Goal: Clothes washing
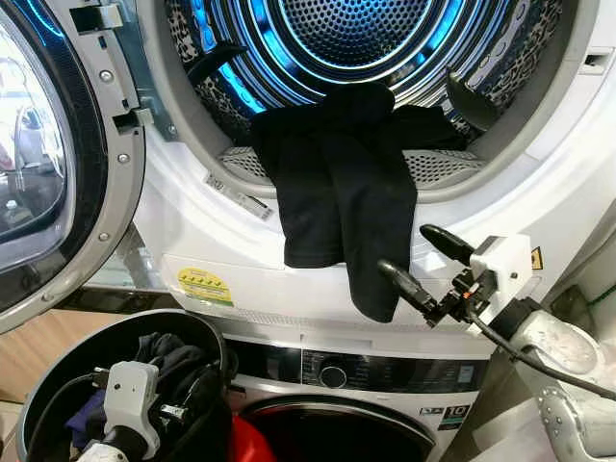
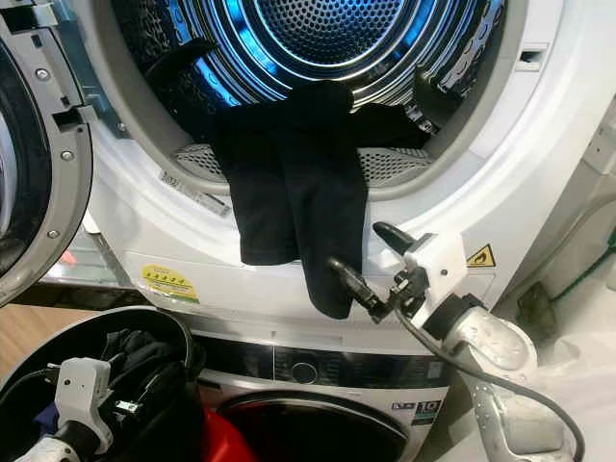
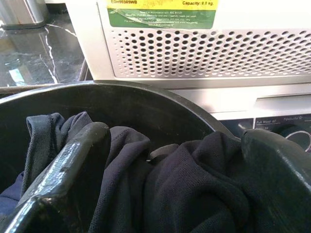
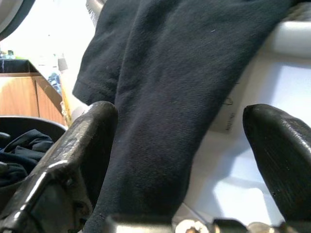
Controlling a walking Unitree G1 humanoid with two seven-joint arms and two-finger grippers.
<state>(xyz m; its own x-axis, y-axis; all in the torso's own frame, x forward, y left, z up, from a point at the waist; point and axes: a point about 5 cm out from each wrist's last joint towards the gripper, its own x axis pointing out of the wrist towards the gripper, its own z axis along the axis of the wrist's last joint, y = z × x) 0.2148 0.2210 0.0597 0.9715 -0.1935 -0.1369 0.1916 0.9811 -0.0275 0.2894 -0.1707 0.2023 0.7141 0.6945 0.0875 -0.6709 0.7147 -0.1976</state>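
A black garment [image 1: 337, 192] lies over the lower rim of the open upper machine's blue-lit drum [image 1: 366, 38], its two ends hanging down the white front. My right gripper [image 1: 406, 250] is open at the longer hanging end, one finger close to the cloth [image 4: 170, 73], which hangs between its fingers [image 4: 92, 136]. My left gripper [image 1: 197, 395] is low in the black laundry basket [image 1: 115, 327], open, its fingers [image 3: 73, 160] spread over a heap of dark navy clothes [image 3: 184, 184].
The upper machine's round door [image 1: 48, 164] stands swung open at the left. Below is a second machine with a control panel [image 1: 337, 373] and something red [image 1: 252, 443] at its door. A wooden floor and cabinet lie to the left.
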